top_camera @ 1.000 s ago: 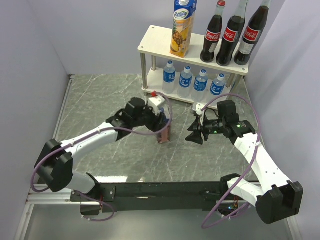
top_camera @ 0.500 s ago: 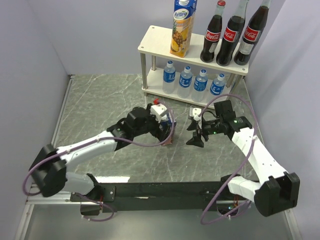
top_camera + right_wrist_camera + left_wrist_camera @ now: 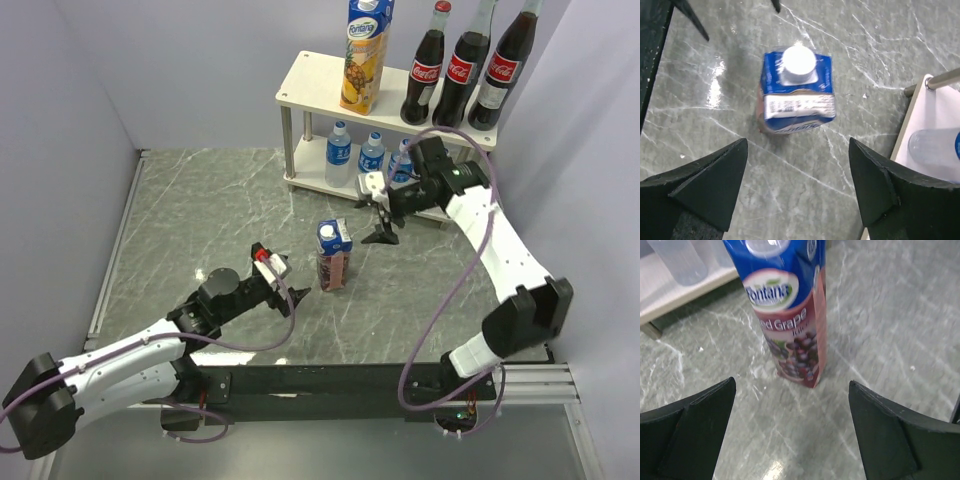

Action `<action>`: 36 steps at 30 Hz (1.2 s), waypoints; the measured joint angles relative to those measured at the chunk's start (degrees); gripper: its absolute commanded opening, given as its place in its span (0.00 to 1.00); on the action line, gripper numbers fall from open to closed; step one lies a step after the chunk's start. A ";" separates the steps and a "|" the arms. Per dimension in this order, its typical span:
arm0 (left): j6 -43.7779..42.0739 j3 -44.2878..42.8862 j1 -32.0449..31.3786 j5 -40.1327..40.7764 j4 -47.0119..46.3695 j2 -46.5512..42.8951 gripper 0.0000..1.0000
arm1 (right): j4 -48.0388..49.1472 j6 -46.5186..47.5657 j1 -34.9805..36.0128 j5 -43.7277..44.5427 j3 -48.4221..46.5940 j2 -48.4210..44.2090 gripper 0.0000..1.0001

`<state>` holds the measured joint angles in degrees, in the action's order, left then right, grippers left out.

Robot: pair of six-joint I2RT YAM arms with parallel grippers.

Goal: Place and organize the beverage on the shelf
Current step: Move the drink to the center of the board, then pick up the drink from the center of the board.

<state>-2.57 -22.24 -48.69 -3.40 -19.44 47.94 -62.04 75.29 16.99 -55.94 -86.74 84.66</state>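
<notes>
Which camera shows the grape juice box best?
The left wrist view: the grape juice carton stands close, label and grapes readable, though its top is cropped. The right wrist view shows mainly its cap and blue top. The top external view shows it whole but small.

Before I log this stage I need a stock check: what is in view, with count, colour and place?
grape juice carton: one, blue top, dark red body, upright on the grey marble table.
pineapple juice carton: one, blue and yellow, top tier, left.
Coca-Cola bottles: three, dark, red labels, top tier, right.
water bottles: three seen, blue labels, lower tier; right arm hides the rest.
shelf: one, whitish, at the back, slightly right of centre.
left gripper: black, open.
right gripper: black, open.
</notes>
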 measured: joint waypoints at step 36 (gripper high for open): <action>-8.90 7.10 3.74 -2.86 -22.71 13.18 0.99 | -6.16 -10.21 11.76 12.83 -13.31 17.40 0.21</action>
<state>-11.46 -15.14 -44.95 -6.26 -42.15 61.12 -68.20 65.08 28.75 -43.11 -100.05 102.06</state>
